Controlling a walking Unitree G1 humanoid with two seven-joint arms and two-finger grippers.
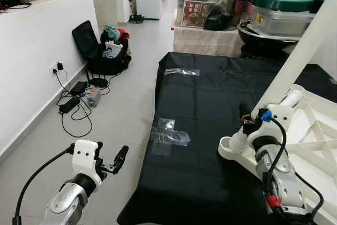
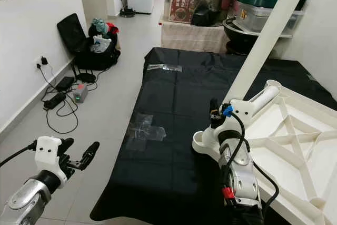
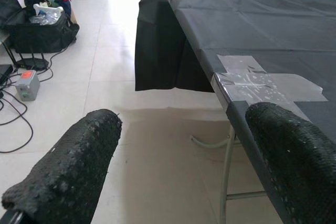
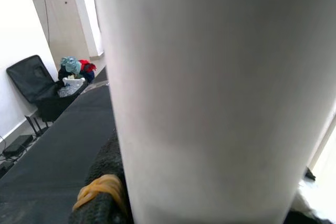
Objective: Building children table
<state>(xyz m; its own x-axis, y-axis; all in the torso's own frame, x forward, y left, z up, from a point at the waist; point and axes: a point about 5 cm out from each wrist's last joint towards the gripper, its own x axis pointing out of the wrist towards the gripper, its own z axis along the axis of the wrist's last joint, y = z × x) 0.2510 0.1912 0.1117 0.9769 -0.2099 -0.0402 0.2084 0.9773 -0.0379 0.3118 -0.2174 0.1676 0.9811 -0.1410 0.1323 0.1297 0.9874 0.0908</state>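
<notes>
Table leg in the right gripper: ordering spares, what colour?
White table leg; right eye view shows it best.

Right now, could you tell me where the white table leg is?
The white table leg rises tilted from the corner of the upturned white tabletop on the black-covered table's right side, gripped low by the right pincer.

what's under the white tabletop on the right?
The tabletop lies ribs-up on the black cloth covering the work table. The right pincer grips a white leg at its corner socket. What lies beneath the cloth there is hidden.
</notes>
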